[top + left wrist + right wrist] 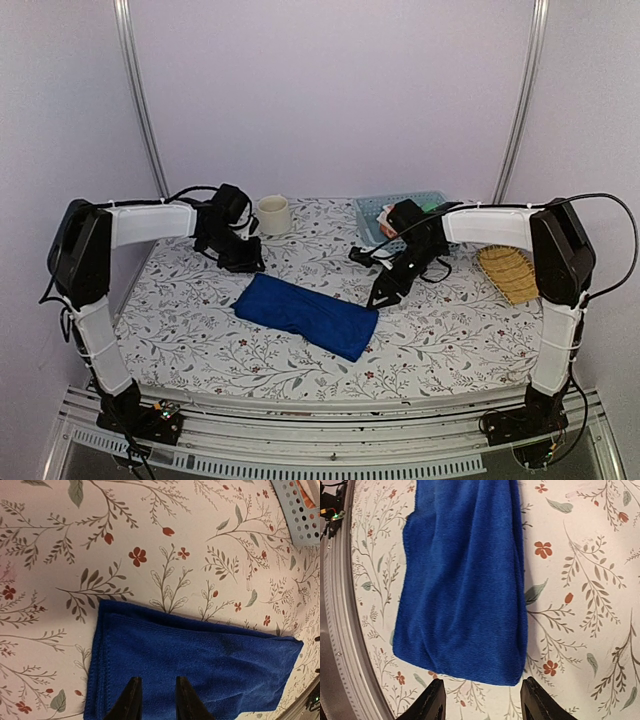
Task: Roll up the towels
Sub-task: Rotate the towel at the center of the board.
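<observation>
- The table [200, 330] is the biggest thing. It has a cloth with little leaves and red flowers on it.
- The blue towel [305, 315] lies flat in the middle of the table. It is folded into a long strip and sits a bit slanted. It is not rolled up.
- A grey-blue basket [410, 196] with holes stands at the back of the table. Something orange shows inside, but I cannot tell what it is.
- A woven mat [508, 273] lies on the right side, well away from the towel.
- A pale cup [273, 215] stands at the back, just left of the basket.
- The right end effector [484, 681] is by the right end of the towel. Its fingers are wide apart and hold nothing.
- The left end effector [157, 679] is by the left end of the towel. Its fingers are a little apart, with nothing between them.
</observation>
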